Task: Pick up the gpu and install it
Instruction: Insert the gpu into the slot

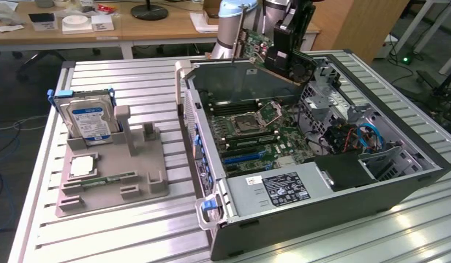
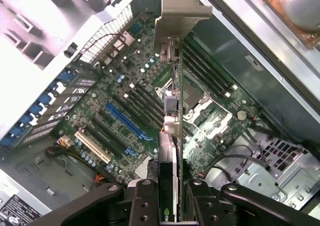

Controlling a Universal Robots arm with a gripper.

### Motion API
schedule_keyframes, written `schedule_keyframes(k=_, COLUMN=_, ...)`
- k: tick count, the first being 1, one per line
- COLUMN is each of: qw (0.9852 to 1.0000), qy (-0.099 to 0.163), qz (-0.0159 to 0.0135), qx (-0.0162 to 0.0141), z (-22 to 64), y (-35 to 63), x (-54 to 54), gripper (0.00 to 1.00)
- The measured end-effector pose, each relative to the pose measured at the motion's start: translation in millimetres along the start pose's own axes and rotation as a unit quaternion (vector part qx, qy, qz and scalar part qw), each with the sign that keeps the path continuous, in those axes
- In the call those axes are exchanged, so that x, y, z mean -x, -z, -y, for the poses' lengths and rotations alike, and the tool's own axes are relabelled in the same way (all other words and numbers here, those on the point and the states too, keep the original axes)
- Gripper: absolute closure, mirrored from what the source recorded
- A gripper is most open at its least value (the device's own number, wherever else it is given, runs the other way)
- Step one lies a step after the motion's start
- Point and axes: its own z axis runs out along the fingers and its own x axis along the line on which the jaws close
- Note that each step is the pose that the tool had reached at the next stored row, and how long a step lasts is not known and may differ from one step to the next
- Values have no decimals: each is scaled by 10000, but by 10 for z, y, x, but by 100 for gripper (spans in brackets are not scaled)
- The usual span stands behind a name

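Exterior view: the gripper (image 1: 286, 52) holds the gpu (image 1: 263, 45) above the far end of the open computer case (image 1: 342, 213), judged high enough to clear its walls. The arm reaches down from the far side, wrist steep.

Wrist view: the jaws are narrowed onto the card, which hangs edge-on over the motherboard (image 2: 220, 131), not seated in the blue slot (image 2: 125, 121).

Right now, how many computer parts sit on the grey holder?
3. A hard drive stands upright at the far end; a silver square chip lies flat nearer the camera; a thin green RAM strip sits beside it. None seems hidden.
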Motion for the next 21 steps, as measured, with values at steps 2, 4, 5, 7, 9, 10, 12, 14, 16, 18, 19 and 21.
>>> schedule_keyframes(k=2, qw=9999, qy=108, qz=1, qx=3, z=1, y=0, x=0, gripper=73)
schedule_keyframes(k=4, qw=9998, qy=212, qz=3, qx=6, z=1, y=0, x=-1, gripper=73)
schedule_keyframes(k=5, qw=9997, qy=261, qz=3, qx=7, z=1, y=0, x=-1, gripper=73)
schedule_keyframes(k=7, qw=9993, qy=376, qz=5, qx=11, z=1, y=0, x=-1, gripper=73)
schedule_keyframes(k=9, qw=9988, qy=488, qz=6, qx=14, z=2, y=0, x=-2, gripper=73)
schedule_keyframes(k=10, qw=9985, qy=542, qz=6, qx=15, z=2, y=0, x=-2, gripper=73)
schedule_keyframes(k=12, qw=9979, qy=651, qz=8, qx=18, z=2, y=0, x=-2, gripper=73)
schedule_keyframes(k=14, qw=9971, qy=766, qz=9, qx=22, z=3, y=0, x=-3, gripper=73)
schedule_keyframes(k=16, qw=9961, qy=877, qz=10, qx=25, z=3, y=0, x=-3, gripper=73)
schedule_keyframes(k=18, qw=9951, qy=987, qz=11, qx=28, z=4, y=0, x=-4, gripper=73)
schedule_keyframes(k=19, qw=9945, qy=1045, qz=12, qx=29, z=5, y=0, x=-4, gripper=73)
schedule_keyframes(k=21, qw=9933, qy=1154, qz=13, qx=32, z=5, y=0, x=-4, gripper=73)
